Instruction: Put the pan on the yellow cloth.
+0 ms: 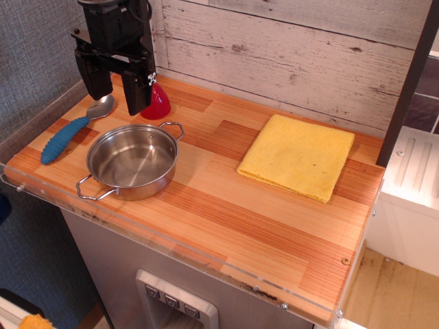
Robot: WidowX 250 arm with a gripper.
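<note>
Steel pan (133, 161) sits on the wooden counter (226, 226), left half, upright and empty, one loop handle toward the back right, the other toward the front left. Yellow cloth (298, 157) lies flat on the right half, well apart from the pan, bare wood between them; its layered edges show along the front side. Nothing rests on the cloth.

Black gripper (119, 89) hangs at the back left, above and behind the pan, fingers pointing down and spread apart, nothing between them. It touches neither pan nor cloth.

Spoon (72, 129) with blue ribbed handle and metal bowl lies left of the pan, just beside it, angled from front left to back right; bowl sits under the gripper's left finger as seen. Red object (158, 104) stands behind the pan, partly hidden by the right finger; shape unclear.

Whitewashed plank wall (288, 55) runs behind the counter. Clear plastic edging lines the counter's front and right rim.
</note>
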